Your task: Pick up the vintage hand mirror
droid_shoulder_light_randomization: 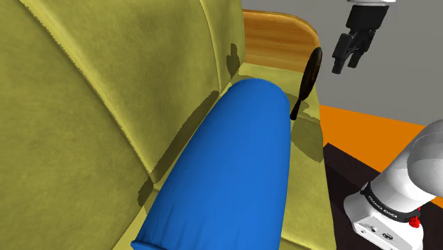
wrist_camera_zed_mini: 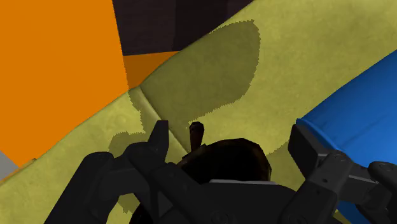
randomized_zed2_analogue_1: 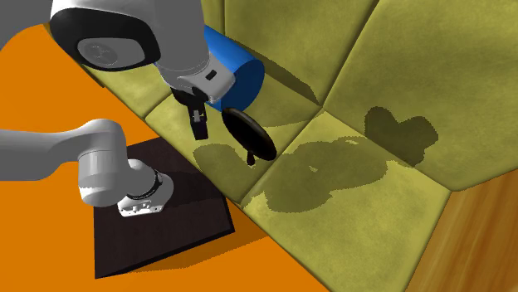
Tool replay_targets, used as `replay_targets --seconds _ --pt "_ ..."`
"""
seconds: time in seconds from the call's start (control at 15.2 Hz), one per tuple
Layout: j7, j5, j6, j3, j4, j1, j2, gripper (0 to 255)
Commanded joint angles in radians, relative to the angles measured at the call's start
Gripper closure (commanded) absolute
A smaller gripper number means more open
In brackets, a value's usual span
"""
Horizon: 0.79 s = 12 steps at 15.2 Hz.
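Note:
The hand mirror (droid_shoulder_light_randomization: 312,69) is dark, with an oval head and a short handle (droid_shoulder_light_randomization: 297,108). It sits on the yellow-green sofa seat (randomized_zed2_analogue_1: 349,199), close to the end of a blue bolster. In the second exterior view the mirror (randomized_zed2_analogue_1: 249,133) is just right of my gripper (randomized_zed2_analogue_1: 197,124). My gripper (droid_shoulder_light_randomization: 349,55) hangs in the air to the shoulder view's right of the mirror, open and holding nothing. In the wrist view the mirror (wrist_camera_zed_mini: 224,159) shows beyond the spread fingers (wrist_camera_zed_mini: 158,137), with its handle pointing away from the hand; nothing touches it.
A big blue bolster (droid_shoulder_light_randomization: 234,170) lies along the sofa seat beside the mirror. The sofa's wooden arm (droid_shoulder_light_randomization: 273,39) is behind the mirror. The seat's front edge drops to an orange floor (randomized_zed2_analogue_1: 50,108). My dark stand (randomized_zed2_analogue_1: 158,224) is on that floor.

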Motion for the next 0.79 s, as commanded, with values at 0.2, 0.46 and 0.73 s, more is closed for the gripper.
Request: replay_targets --seconds 0.2,0.46,0.73 --pt "0.265 0.059 0.044 0.048 0.084 -0.083 0.101 0" --pt "0.610 0.105 0.091 0.093 0.198 -0.193 0.219 0" --pt "0.772 0.116 0.135 0.108 0.218 -0.244 0.260 0"
